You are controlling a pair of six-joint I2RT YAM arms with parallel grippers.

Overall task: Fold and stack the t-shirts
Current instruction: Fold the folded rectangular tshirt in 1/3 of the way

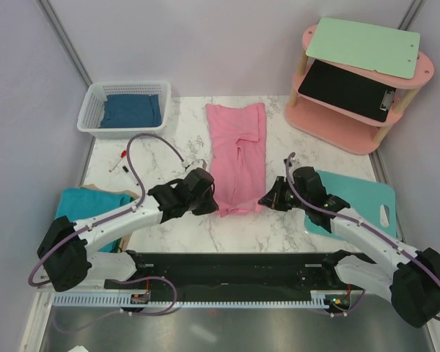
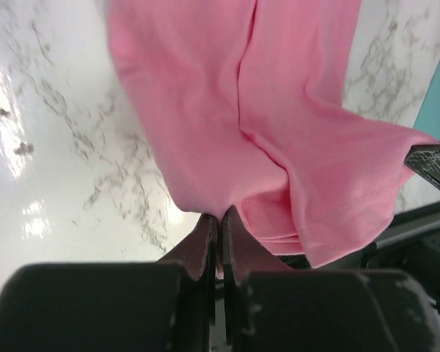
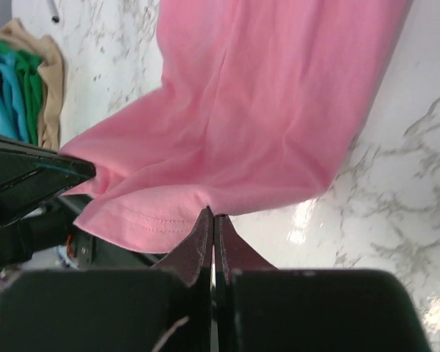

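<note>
Both pairs of jaws are pressing fully together on the near hem of the pink t-shirt (image 1: pixel 237 158), with no gap showing between the fingers. The left gripper (image 2: pixel 220 216) is pinching the hem at the near-left corner, where the cloth is bunching into a fold that is running up from its tips. The right gripper (image 3: pixel 212 214) is nipping the stitched edge of the hem towards the near-right corner, and the cloth there is lifting slightly off the marble table (image 1: pixel 169 220). The pink shirt is lying lengthwise down the middle of the table as a long narrow strip, its sides already folded inward so that a seam-like crease is running along its centre. Its far end is sitting flat and square, while its near end is rumpling between the two grippers. In the top view the two arms are reaching in from either side, their wrists angling towards each other at the shirt's near edge. The dark blue t-shirt (image 1: pixel 132 110) is lying in a white basket (image 1: pixel 95 99) at the far-left corner. The teal t-shirt (image 1: pixel 84 205) is sitting at the left edge of the table, beside the left arm and on top of a tan cloth (image 1: pixel 103 191).
</note>
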